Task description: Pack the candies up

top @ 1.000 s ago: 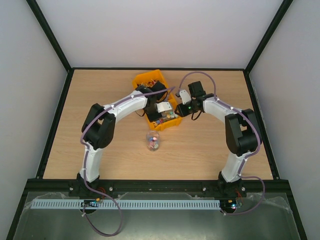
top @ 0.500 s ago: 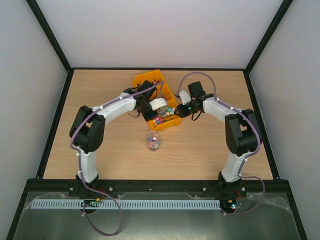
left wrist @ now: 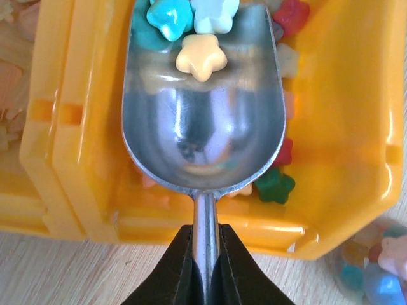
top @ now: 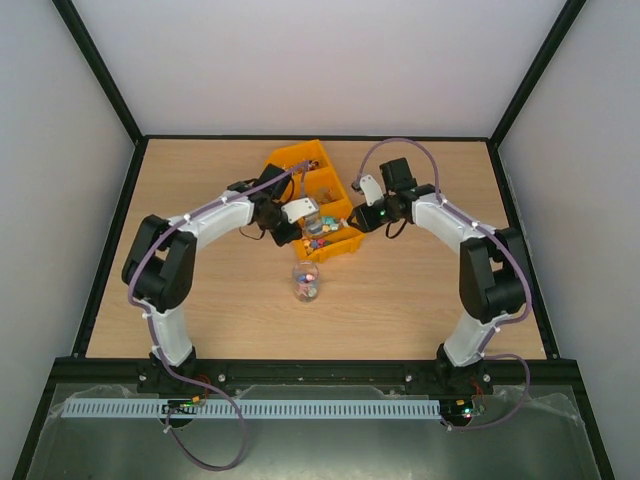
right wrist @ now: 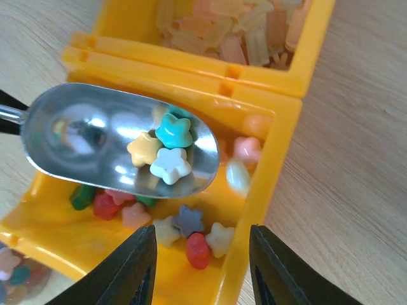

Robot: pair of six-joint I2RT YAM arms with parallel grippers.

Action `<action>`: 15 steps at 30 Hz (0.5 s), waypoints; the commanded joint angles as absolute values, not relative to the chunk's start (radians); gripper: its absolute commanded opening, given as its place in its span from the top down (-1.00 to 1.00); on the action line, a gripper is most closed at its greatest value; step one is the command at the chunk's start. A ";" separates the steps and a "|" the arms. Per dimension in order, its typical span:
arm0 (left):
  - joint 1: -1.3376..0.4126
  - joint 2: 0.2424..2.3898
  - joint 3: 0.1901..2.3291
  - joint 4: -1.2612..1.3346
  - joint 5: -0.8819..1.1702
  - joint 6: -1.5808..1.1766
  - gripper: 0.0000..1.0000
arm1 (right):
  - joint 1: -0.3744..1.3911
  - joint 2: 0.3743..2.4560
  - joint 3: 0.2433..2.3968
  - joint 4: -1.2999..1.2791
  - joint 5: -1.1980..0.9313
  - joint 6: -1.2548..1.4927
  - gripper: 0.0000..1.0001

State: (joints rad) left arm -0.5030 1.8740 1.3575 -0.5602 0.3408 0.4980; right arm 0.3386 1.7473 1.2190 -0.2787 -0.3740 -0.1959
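Note:
The candies are small star-shaped sweets in several colours. Many lie in the near compartment of the yellow bin point(top: 345, 245), seen in the top view point(top: 325, 238), the left wrist view point(left wrist: 275, 185) and the right wrist view point(right wrist: 191, 222). My left gripper point(left wrist: 205, 238) point(top: 292, 220) is shut on the handle of the silver scoop point(left wrist: 203, 121) point(right wrist: 95, 140). The scoop is held over that compartment with a yellow point(left wrist: 201, 57), a teal point(left wrist: 170, 14) and a white candy point(right wrist: 169, 165) in it. My right gripper point(right wrist: 203, 254) point(top: 355, 222) is open, its fingers astride the bin's right wall point(right wrist: 273, 165).
A clear cup point(top: 306, 282) partly filled with candies stands on the table just in front of the bin, and shows in the left wrist view point(left wrist: 378, 267). The bin's middle compartment holds pale strip-shaped pieces point(right wrist: 235, 25). Black frame rails edge the wooden table.
My left arm's elbow has swung to the left and its gripper has drawn the scoop leftward over the bin. The bin has stayed in place. My right arm has shifted only a little.

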 commanded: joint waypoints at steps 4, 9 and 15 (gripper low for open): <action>-0.451 1.764 1.273 -0.475 0.459 0.559 0.96 | 0.337 1.672 1.238 -0.310 -0.447 -0.224 0.13; -0.423 1.721 1.246 -0.438 0.517 0.564 0.96 | 0.337 1.648 1.236 -0.307 -0.455 -0.239 0.10; -0.368 1.650 1.246 -0.442 0.598 0.582 0.96 | 0.337 1.603 1.227 -0.298 -0.477 -0.253 0.05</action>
